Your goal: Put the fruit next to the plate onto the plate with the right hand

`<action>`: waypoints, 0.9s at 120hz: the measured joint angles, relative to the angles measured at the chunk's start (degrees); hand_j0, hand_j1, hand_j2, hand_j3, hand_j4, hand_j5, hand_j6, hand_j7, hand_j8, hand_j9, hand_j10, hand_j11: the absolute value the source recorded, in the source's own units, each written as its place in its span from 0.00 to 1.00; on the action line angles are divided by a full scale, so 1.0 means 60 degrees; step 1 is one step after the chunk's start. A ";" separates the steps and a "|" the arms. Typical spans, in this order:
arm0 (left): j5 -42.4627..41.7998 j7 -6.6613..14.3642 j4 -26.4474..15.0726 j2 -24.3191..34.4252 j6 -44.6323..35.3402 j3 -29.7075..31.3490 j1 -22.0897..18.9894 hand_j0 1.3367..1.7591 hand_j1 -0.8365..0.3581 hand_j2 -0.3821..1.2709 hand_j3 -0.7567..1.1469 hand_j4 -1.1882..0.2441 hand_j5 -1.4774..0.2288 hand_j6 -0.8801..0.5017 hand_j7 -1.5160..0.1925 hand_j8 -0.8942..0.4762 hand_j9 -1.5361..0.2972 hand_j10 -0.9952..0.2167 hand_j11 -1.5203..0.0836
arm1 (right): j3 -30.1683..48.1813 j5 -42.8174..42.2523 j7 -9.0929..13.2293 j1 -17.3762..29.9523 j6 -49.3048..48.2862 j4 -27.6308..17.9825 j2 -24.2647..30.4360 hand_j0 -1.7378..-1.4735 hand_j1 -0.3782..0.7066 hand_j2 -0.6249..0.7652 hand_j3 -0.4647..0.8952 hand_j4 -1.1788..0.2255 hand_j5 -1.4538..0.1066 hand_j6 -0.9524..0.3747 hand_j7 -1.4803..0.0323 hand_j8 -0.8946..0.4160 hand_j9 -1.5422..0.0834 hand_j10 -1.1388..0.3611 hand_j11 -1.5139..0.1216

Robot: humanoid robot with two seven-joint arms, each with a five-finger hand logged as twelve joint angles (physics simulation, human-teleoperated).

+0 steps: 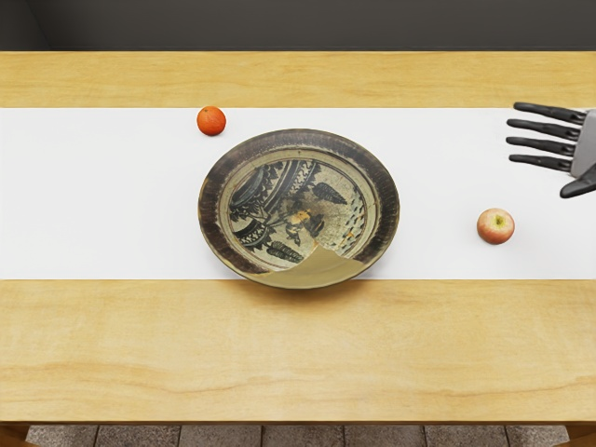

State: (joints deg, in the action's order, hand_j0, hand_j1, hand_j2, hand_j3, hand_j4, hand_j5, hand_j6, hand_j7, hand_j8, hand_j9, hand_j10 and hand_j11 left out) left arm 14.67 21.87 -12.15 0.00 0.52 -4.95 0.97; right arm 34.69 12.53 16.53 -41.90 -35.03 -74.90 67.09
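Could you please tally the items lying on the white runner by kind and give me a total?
Orange: 1
Apple: 1
Plate: 1
Total: 3

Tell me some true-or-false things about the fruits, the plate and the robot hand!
1. The apple lies on the plate. False: it lies on the white cloth, to the right of the plate.
2. The orange sits off the plate, near its upper left side. True.
3. The right robot hand holds the apple. False: its fingers are spread and it holds nothing.
4. The plate has a painted pattern inside. True.
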 joint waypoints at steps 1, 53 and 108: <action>0.0000 0.0000 -0.0001 0.0000 0.0000 0.0000 0.0000 0.76 0.99 0.23 0.40 0.83 0.87 0.64 0.89 0.65 0.84 0.82 0.95 | -0.0001 -0.0001 0.0000 0.0002 0.0000 0.0000 0.0006 0.30 0.05 0.45 0.34 0.83 0.92 0.71 0.96 0.67 0.93 0.75 0.91; 0.0003 -0.0003 -0.0004 0.0000 -0.0001 0.0000 0.0000 0.76 0.99 0.23 0.40 0.83 0.87 0.64 0.89 0.65 0.84 0.82 0.95 | 0.0103 -0.2687 0.0630 -0.1050 0.0241 -0.3020 0.1722 0.30 0.06 0.45 0.34 0.82 0.91 0.70 0.95 0.66 0.93 0.74 0.90; 0.0001 0.0001 0.0000 0.0000 0.0000 0.0001 -0.0007 0.76 0.99 0.23 0.40 0.83 0.87 0.64 0.89 0.65 0.84 0.82 0.95 | -0.2296 -0.7892 0.2901 -0.1794 0.8601 -0.4132 -0.1447 0.30 0.08 0.44 0.34 0.80 0.89 0.67 0.93 0.64 0.91 0.72 0.88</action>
State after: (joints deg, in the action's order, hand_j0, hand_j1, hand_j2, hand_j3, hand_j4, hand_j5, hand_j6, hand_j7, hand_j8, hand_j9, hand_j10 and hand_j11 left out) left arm 14.68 21.87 -12.15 0.00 0.52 -4.94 0.93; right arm 20.92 -34.82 33.93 -52.67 16.57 -99.69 58.41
